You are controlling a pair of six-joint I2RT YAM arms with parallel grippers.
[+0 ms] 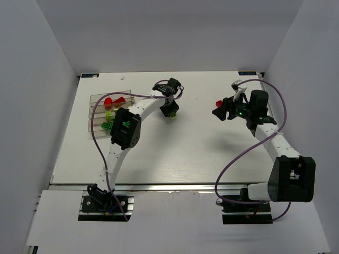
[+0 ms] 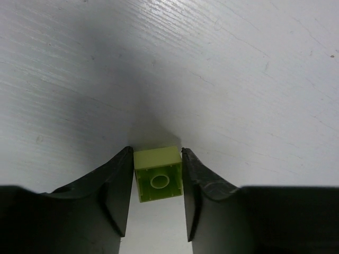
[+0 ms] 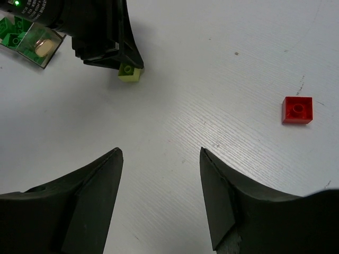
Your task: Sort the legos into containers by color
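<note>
A lime lego [image 2: 157,172] lies on its side on the white table, hollow underside toward the left wrist camera. My left gripper [image 2: 156,150] is shut on it, with a black finger [image 2: 119,185] pressed against each side. From above, the same lime lego [image 1: 172,116] shows just under the left gripper [image 1: 169,110] near the table's middle. A red lego [image 3: 297,109] lies alone on the table, and my right gripper [image 3: 160,151] hovers open and empty on its near side. The red lego [image 1: 219,103] sits by the right gripper [image 1: 218,112]. The clear containers tray [image 1: 95,98] stands at the left.
The tray holds red legos [image 1: 114,100] in a far compartment, a lime one [image 1: 109,114] in the middle and dark green ones [image 1: 107,126] nearer. The left forearm [image 1: 126,127] reaches over the tray's right side. White walls enclose the table.
</note>
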